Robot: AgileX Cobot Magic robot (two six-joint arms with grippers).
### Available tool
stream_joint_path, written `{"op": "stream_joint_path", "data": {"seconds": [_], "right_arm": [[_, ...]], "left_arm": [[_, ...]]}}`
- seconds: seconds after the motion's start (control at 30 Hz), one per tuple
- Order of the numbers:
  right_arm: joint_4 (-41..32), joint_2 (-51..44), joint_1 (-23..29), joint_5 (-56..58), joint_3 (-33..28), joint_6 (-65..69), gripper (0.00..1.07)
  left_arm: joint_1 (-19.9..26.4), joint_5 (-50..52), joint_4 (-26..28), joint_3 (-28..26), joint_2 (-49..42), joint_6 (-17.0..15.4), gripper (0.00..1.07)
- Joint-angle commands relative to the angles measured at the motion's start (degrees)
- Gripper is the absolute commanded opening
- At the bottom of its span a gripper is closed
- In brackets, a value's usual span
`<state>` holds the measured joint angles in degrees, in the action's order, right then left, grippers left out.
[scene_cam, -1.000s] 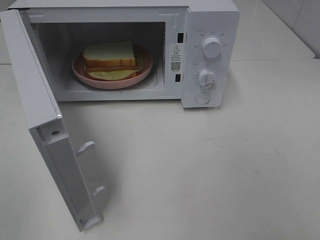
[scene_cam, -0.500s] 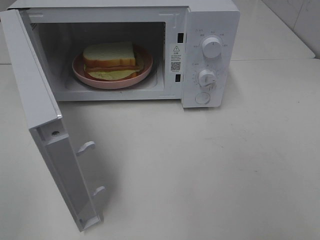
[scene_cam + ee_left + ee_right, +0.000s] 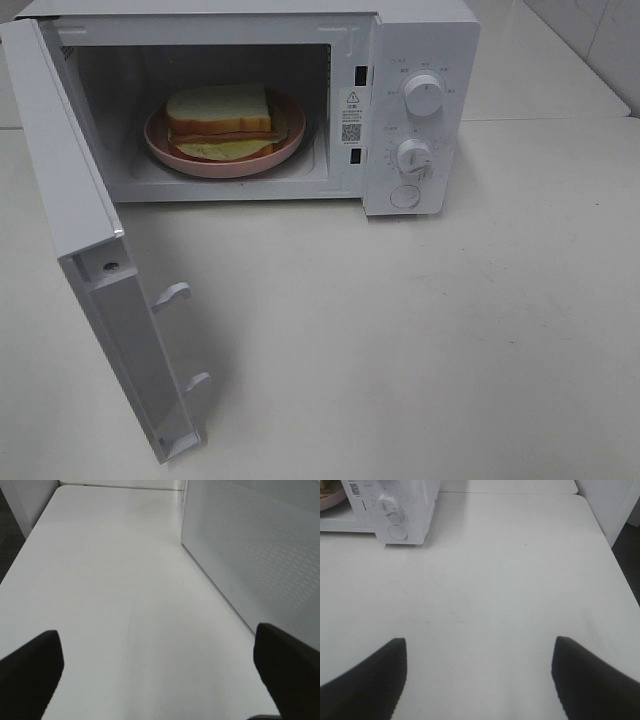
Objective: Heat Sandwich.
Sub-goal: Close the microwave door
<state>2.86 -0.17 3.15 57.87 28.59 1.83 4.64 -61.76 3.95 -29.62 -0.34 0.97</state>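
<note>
The sandwich, white bread with tan crust, meat and pale green filling, lies on a round pink plate inside the white microwave. The microwave door stands wide open toward the front left. Neither gripper shows in the exterior high view. My left gripper is open and empty above the bare table, beside the outer face of the door. My right gripper is open and empty over the table, well in front of the microwave's control panel.
Two knobs and a round button sit on the microwave's right panel. The white table stretches in front and to the right. Its edges show in both wrist views, the right wrist view included.
</note>
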Motion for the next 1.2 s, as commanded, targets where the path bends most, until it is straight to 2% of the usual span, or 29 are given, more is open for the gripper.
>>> {"op": "stream_joint_path", "data": {"seconds": [0.03, 1.0, 1.2], "right_arm": [[-0.2, -1.7, -0.3, -0.9, -0.1, 0.3, 0.76], [-0.2, -1.7, -0.3, -0.9, -0.1, 0.3, 0.76], [-0.2, -1.7, -0.3, -0.9, -0.1, 0.3, 0.76]], "left_arm": [[0.1, 0.5, 0.0, 0.1, -0.3, -0.2, 0.98], [0.1, 0.5, 0.5, 0.1, -0.3, -0.3, 0.98], [0.1, 1.4, 0.6, -1.8, 0.0, -0.6, 0.98]]}}
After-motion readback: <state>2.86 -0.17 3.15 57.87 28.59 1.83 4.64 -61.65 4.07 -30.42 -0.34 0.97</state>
